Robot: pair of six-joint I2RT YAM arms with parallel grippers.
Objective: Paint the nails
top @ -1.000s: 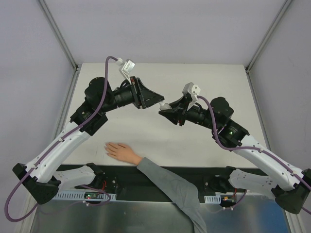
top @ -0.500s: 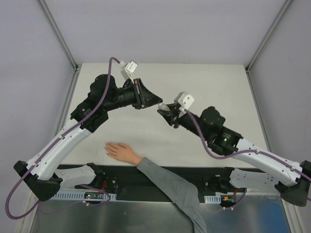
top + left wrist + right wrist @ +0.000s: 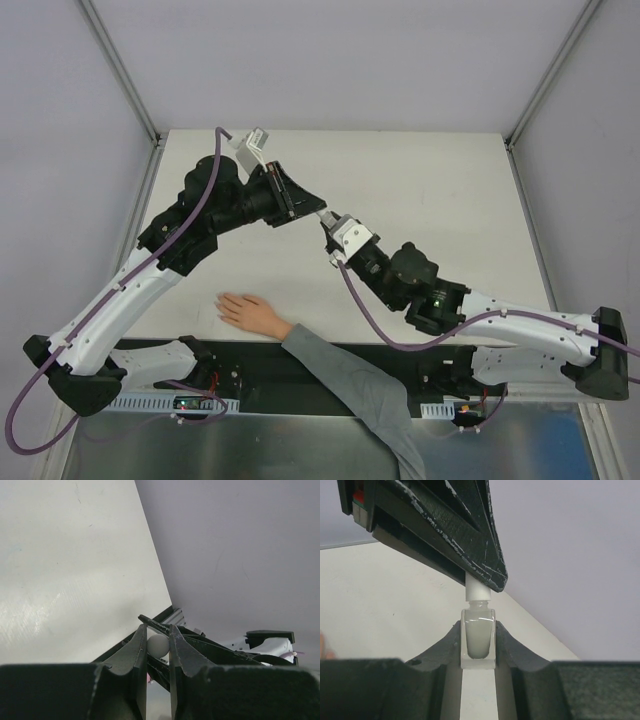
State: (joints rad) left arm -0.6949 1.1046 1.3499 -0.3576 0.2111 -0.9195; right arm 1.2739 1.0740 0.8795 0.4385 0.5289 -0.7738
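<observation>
On the right gripper (image 3: 478, 630), jaws narrowly apart, clamping the small clear glass bottle of whitish polish (image 3: 478, 644); left gripper (image 3: 158, 632) pinched tight on the white round cap (image 3: 158, 645) atop that bottle; pale pinkish hand in a grey sleeve (image 3: 250, 312) lies flat, well apart from the bottle, near-left of it; nails (image 3: 222, 305) too small to make out.

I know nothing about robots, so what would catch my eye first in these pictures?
Two arms meet above the middle of the table. The right gripper clamps a small bottle of pale liquid, while the left gripper pinches its white cap. Near the front edge, left of centre, a pale hand in a grey sleeve lies flat, apart from both grippers.
</observation>
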